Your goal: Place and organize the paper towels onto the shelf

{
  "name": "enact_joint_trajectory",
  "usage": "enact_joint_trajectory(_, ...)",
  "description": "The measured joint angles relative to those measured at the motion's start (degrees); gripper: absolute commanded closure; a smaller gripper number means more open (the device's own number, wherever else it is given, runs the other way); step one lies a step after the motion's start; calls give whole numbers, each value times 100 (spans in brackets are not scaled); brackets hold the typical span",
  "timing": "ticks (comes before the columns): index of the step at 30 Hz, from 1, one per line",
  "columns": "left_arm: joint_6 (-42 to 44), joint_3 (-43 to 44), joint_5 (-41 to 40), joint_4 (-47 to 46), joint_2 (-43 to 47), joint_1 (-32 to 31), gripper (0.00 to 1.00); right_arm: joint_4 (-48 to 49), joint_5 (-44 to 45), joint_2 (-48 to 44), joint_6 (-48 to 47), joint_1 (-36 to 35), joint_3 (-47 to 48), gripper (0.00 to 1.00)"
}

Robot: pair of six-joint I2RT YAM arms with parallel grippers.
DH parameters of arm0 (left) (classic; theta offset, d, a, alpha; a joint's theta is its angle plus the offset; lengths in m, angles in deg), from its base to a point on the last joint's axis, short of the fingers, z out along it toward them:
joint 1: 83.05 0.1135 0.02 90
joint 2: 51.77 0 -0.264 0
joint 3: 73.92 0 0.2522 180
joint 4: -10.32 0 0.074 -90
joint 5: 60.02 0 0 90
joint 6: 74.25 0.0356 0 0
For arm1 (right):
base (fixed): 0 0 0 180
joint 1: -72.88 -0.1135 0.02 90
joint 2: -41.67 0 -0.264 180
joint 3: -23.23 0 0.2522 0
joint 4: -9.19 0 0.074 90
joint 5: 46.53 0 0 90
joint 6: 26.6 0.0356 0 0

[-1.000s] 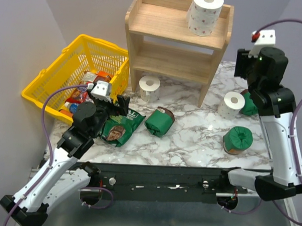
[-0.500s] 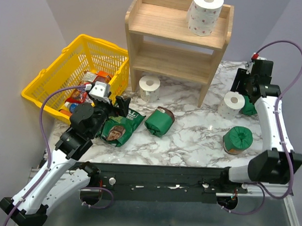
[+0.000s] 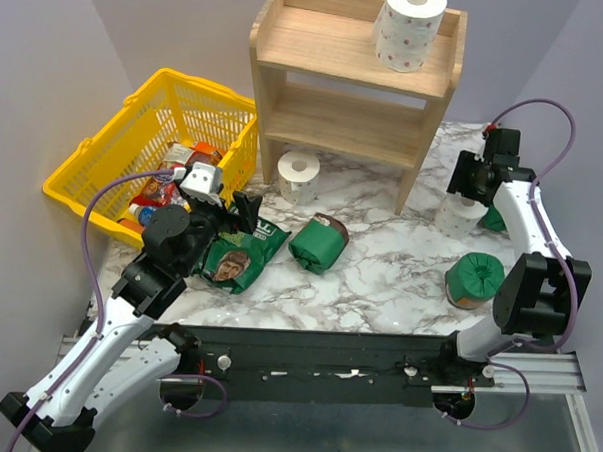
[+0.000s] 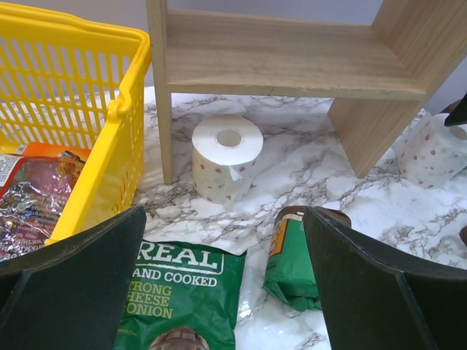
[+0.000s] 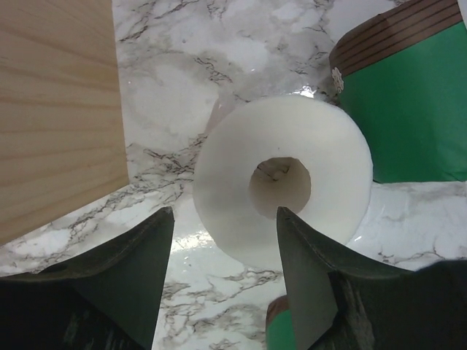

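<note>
With right fingers (image 5: 124,284) half apart, straddles one wall of an upright roll (image 5: 219,182): one finger outside, one over the core; touch unclear. Stands on the table (image 3: 380,259) near a side panel of the shelf (image 3: 329,47), just beside a green pack (image 5: 416,109). With left fingers (image 4: 80,284) wide and empty, hovers over a chip bag (image 4: 182,292). Beyond: second roll (image 4: 226,157) at the shelf's foot, third roll (image 3: 408,28) on the top tier.

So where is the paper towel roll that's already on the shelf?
In the top view, that paper towel roll stands upright at the right end of the top tier of the shelf, close to the right side panel.
</note>
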Motion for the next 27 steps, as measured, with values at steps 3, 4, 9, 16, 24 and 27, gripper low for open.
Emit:
enact_joint_trajectory(3, 0, 0, 0, 0, -26, 0, 1, 92, 2, 184, -4, 0, -11, 34)
enact_joint_trajectory(4, 0, 0, 0, 0, -37, 0, 1, 120, 2, 247, -7, 0, -11, 35)
enact_joint_trajectory(9, 2, 0, 0, 0, -76, 0, 1, 216, 4, 575, -52, 0, -9, 39)
enact_joint_trajectory(16, 2, 0, 2, 2, -166, 0, 1, 245, 11, 715, -278, -9, -9, 62)
enact_joint_trajectory(24, 2, 0, 2, 2, -179, 0, 1, -87, 577, -76, -761, -431, 13, 66)
enact_joint_trajectory(27, 2, 0, 2, 2, -181, 0, 1, -553, 800, -592, -957, -802, 472, 65)
